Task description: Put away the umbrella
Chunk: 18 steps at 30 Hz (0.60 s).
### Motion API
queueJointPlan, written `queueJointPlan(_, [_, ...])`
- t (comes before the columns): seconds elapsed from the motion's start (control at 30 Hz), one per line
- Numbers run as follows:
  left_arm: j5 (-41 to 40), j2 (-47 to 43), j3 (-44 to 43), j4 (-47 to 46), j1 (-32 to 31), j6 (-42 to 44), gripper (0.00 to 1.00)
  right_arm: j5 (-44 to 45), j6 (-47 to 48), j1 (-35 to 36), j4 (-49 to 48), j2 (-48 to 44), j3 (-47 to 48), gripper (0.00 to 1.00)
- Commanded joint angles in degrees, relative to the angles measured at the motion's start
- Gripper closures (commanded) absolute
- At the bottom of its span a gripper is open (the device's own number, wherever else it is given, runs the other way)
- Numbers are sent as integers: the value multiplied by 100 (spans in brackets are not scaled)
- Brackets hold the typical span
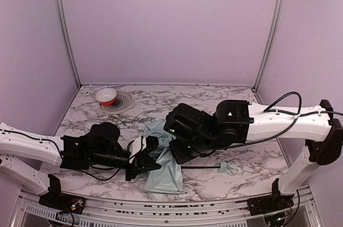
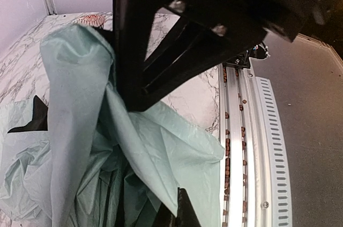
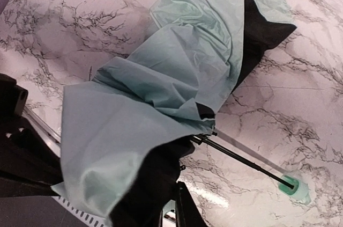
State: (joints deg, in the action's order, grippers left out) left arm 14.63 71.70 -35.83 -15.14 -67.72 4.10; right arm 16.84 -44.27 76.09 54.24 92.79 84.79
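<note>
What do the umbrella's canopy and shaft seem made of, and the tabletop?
Canopy: thin mint-green fabric, likely nylon or polyester; it creases in soft folds. Shaft: slim black rod, probably metal. Tabletop: white, grey-veined marble look, slightly glossy; stone or laminate, unclear.

Marbled table [image 1: 161, 103], mint-green umbrella [image 1: 166, 176] crumpled near its front, small bowl [image 1: 106, 96] on perhaps a ringed plate [image 1: 124, 103] far left

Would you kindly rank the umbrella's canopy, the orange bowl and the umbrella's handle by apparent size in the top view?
1. canopy, though partly covered
2. orange bowl
3. handle
</note>
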Motion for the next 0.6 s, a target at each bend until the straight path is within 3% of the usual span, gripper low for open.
queueJointPlan(0.0, [159, -276, 154, -219, -22, 71, 100, 228, 352, -301, -446, -290, -216, 95])
queueJointPlan(0.07, [171, -370, 210, -218, -23, 65, 100, 225, 568, -424, -600, -417, -296, 100])
queueJointPlan(0.2, [167, -585, 337, -219, -22, 51, 100, -206, 1270, -771, -1001, -832, -538, 100])
queueJointPlan(0.3, [102, -754, 503, -218, -19, 84, 100, -1494, 1733, -1326, -1494, -1336, -1133, 100])
queueJointPlan(0.43, [-9, -833, 618, -210, -21, 78, 100, -2558, 2184, -1662, -2016, -1978, -1762, 100])
queueJointPlan(0.57, [-38, -777, 560, -209, -22, 45, 100, -2488, 2211, -1667, -2024, -2260, -1564, 97])
